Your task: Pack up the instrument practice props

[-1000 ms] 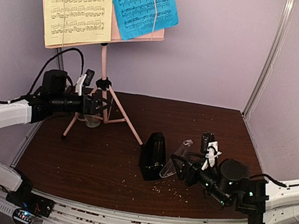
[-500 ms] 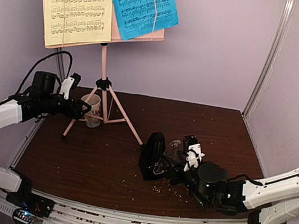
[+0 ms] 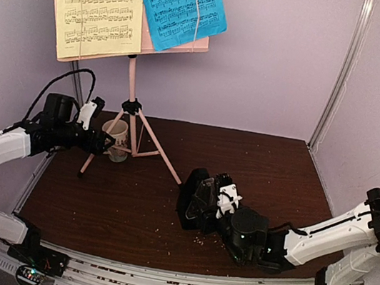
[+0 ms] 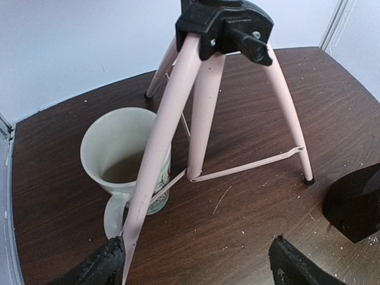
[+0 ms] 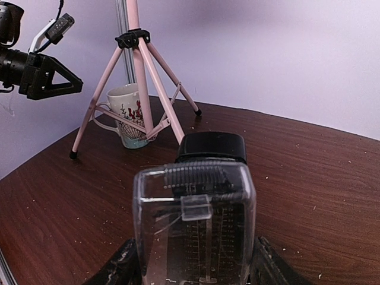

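The pink music stand (image 3: 133, 83) stands at the back left with a yellow page (image 3: 95, 8) and a blue page (image 3: 176, 3) on it. Its tripod legs (image 4: 202, 107) fill the left wrist view. My left gripper (image 3: 105, 141) is open and empty, just left of the tripod, with one finger beside a leg (image 4: 148, 178). The black metronome (image 3: 191, 201) stands mid-table. My right gripper (image 3: 209, 202) is shut on the clear cover (image 5: 196, 219), held upright right against the metronome (image 5: 211, 148).
A beige mug (image 3: 115, 138) stands between the tripod legs (image 4: 122, 154). Crumbs lie scattered on the brown table (image 3: 129, 205). The purple back wall is close behind the stand. A metal post (image 3: 342, 72) stands at the back right corner.
My right gripper has moved left with the clear cover, up against the metronome. My left gripper has drawn back left from the mug and tripod.
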